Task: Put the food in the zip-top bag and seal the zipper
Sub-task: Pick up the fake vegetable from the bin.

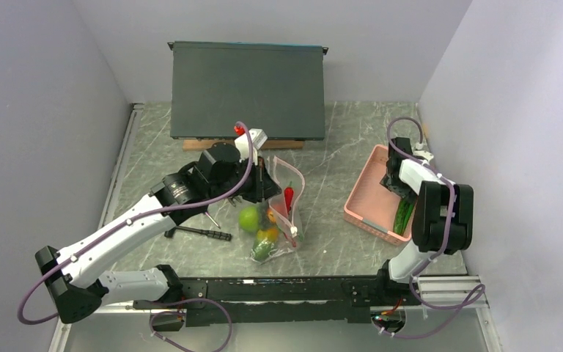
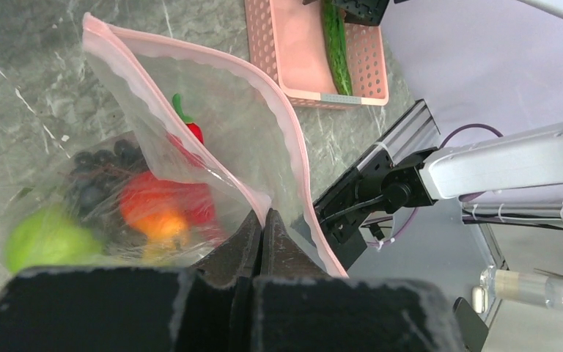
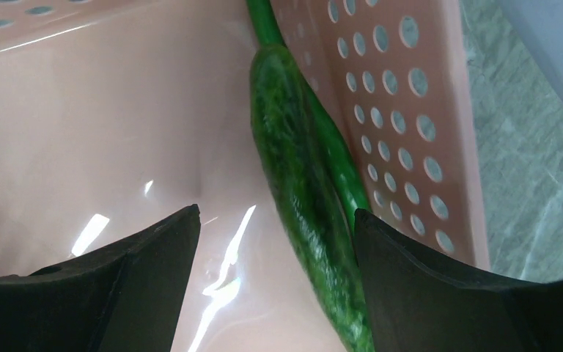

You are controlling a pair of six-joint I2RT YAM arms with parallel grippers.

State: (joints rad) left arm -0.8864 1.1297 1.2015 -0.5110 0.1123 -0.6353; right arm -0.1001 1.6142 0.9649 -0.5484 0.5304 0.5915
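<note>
The zip-top bag (image 1: 296,187) stands on the table with its mouth open. My left gripper (image 2: 264,220) is shut on one edge of the bag (image 2: 227,110) beside the pink zipper (image 2: 293,139). Inside lie a lime-green fruit (image 2: 44,238), an orange-yellow piece (image 2: 157,220) and a red chili (image 2: 190,132). The dark green cucumber (image 3: 300,183) lies in the pink basket (image 3: 81,132) along its perforated wall. My right gripper (image 3: 277,220) is open over the cucumber (image 1: 403,215), which sits close to its right finger, apart from the left one.
A thinner green piece (image 3: 337,154) lies against the cucumber. A dark grey box (image 1: 248,89) stands at the back. A black-handled tool (image 1: 201,233) lies left of the bag. The pink basket (image 1: 366,198) sits near the right wall.
</note>
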